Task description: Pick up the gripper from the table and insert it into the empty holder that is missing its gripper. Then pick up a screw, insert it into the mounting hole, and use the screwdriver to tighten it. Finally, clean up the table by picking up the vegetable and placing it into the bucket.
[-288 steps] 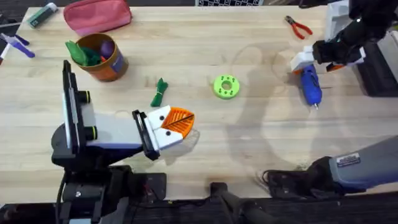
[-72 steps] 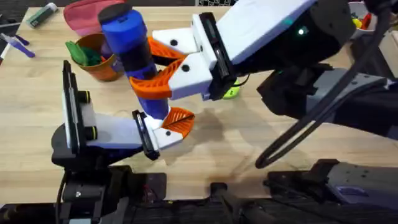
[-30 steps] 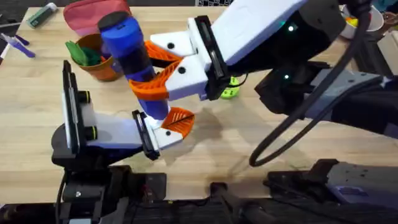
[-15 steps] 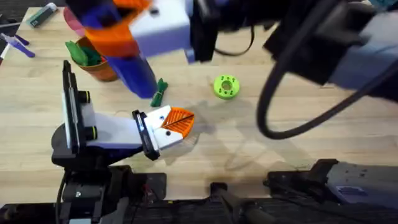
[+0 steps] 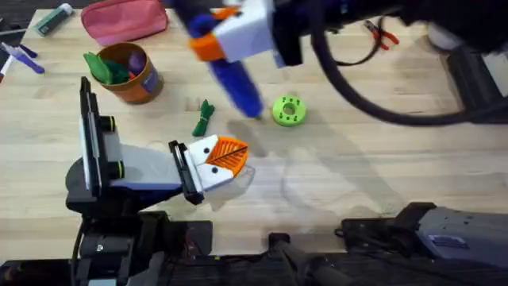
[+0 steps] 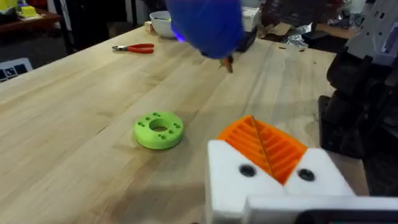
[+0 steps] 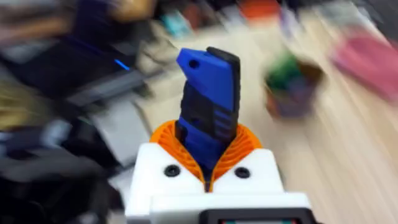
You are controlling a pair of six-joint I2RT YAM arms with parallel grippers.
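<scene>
Lifted away from the left tool (image 5: 226,159), right tool (image 5: 208,44) pinches the blue, black-accented screwdriver (image 5: 238,83); left's orange pads pressed together

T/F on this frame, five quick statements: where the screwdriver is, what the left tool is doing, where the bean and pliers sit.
1. The right tool holds the blue screwdriver. True.
2. The green bean is inside the bucket. False: it lies on the table beside it.
3. The left tool rests low near the table's front edge. True.
4. The screwdriver lies flat on the table. False: it is held in the air.
5. The pliers sit next to the pink pouch. False: they lie at the far right, the pouch at the far left.
</scene>
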